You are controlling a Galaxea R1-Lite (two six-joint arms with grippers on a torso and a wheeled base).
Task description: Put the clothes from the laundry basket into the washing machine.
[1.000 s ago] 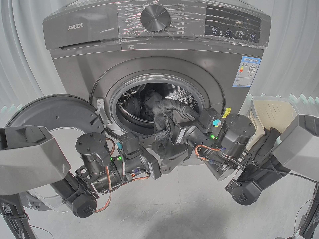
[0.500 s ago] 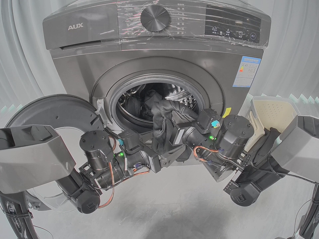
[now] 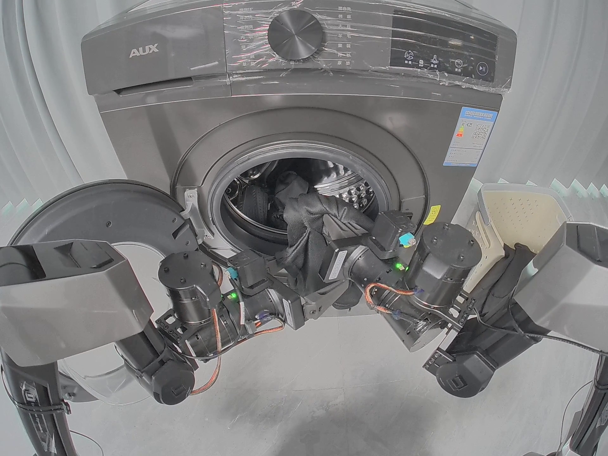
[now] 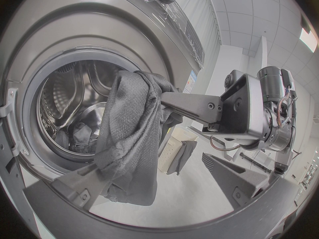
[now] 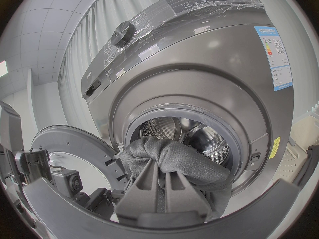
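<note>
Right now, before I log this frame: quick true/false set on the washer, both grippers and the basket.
1. The washing machine door is open. True.
2. The right gripper is shut on the dark grey garment. True.
3. The drum is empty. False: dark clothes already lie inside.
4. The laundry basket stands on the robot's left of the machine. False: it stands on the right.
5. The left gripper is open. True.
</note>
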